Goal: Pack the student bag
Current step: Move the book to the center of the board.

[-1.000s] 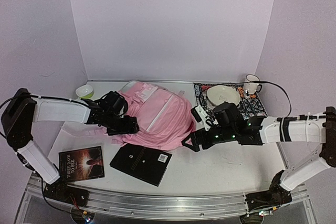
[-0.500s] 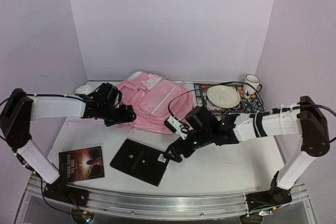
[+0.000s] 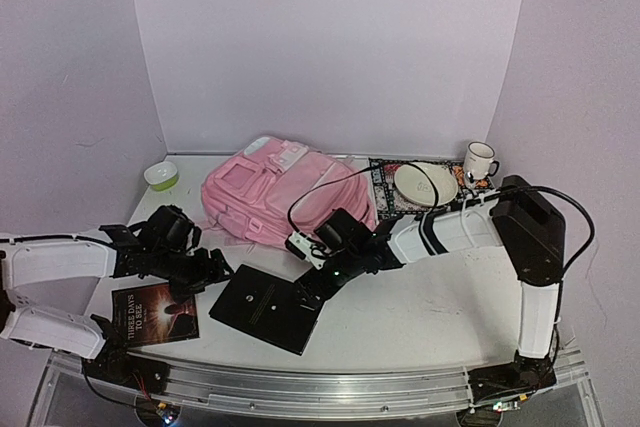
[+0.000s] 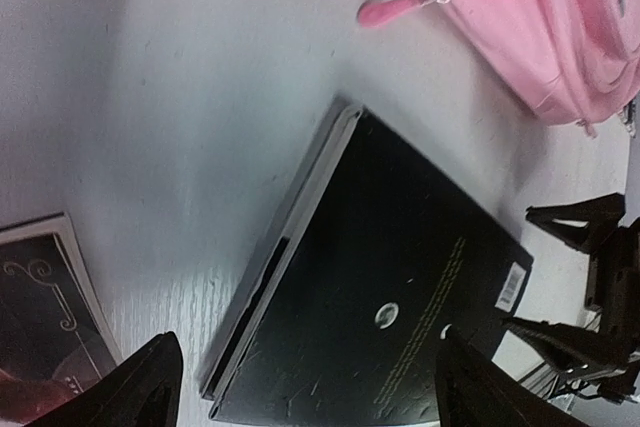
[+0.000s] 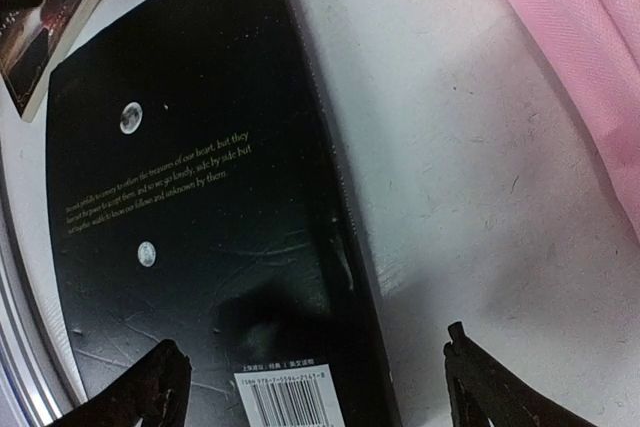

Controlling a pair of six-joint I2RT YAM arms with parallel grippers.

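The student bag point(image 3: 285, 192), a large pink backpack, lies at the back middle of the table; its fabric fills the top right of both wrist views point(image 4: 520, 17) point(image 5: 570, 67). In front of it lies a black book point(image 3: 265, 307), back cover up. My left gripper point(image 3: 205, 269) hovers open at the book's left edge, fingers astride the cover point(image 4: 306, 335). Over the book's right end and spine, near the barcode point(image 5: 290, 402), my right gripper point(image 3: 306, 285) point(image 5: 315, 339) is open as well. Neither holds anything.
A second dark-covered book point(image 3: 155, 312) lies at the near left. A green bowl point(image 3: 160, 175) sits at the back left. A plate point(image 3: 425, 184) rests on a patterned mat point(image 3: 485, 205) at the back right, beside a mug point(image 3: 480, 160). A pink zipper pull point(image 4: 395, 9) trails from the bag.
Both grippers left the bag and came toward the near edge, to the black book. The left went down and left, the right went left. The bag now lies further back, its front pockets showing.
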